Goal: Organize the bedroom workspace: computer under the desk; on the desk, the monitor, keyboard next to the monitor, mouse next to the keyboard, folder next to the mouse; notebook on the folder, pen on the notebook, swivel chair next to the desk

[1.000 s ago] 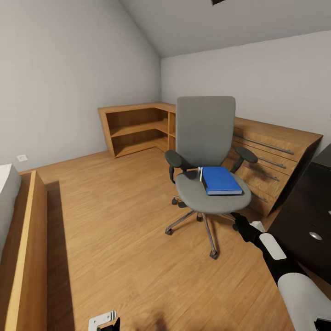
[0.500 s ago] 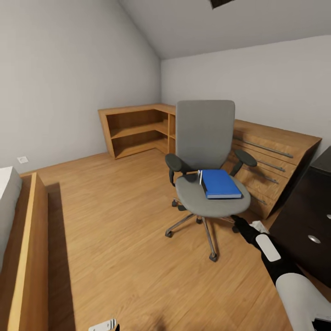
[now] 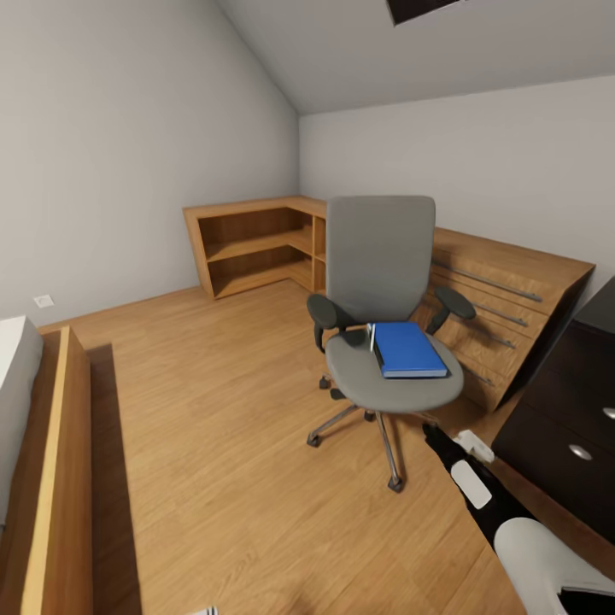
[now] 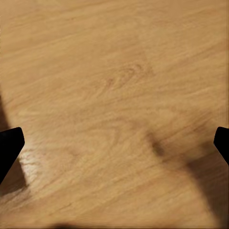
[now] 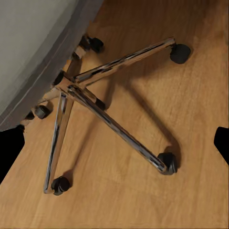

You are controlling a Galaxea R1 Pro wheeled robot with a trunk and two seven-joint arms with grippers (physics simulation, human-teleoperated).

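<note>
The grey swivel chair (image 3: 380, 256) stands mid-room on the wood floor, its seat facing me. On the seat lies the bright-blue folder (image 3: 408, 348), with a thin light strip along its left edge. My right gripper (image 3: 431, 430) hangs low by the chair's front-right casters, open and holding nothing. Its wrist view looks at the chrome chair base (image 5: 95, 105) under the grey seat, between the wide-spread right gripper (image 5: 116, 148) fingers. Over bare floor, my left gripper (image 4: 116, 145) is open and empty. The desk's dark drawer unit (image 3: 568, 410) fills the right edge.
A light-wood dresser (image 3: 504, 290) runs along the back right wall, meeting a corner open shelf unit (image 3: 252, 239). A wooden bed frame (image 3: 51, 478) lines the left edge. Open wood floor (image 3: 222, 427) lies between the bed and the chair.
The whole view has tilted up a little, so the chair and shelves sit lower in the picture. My right arm shows lower too. The folder stays on the seat.
</note>
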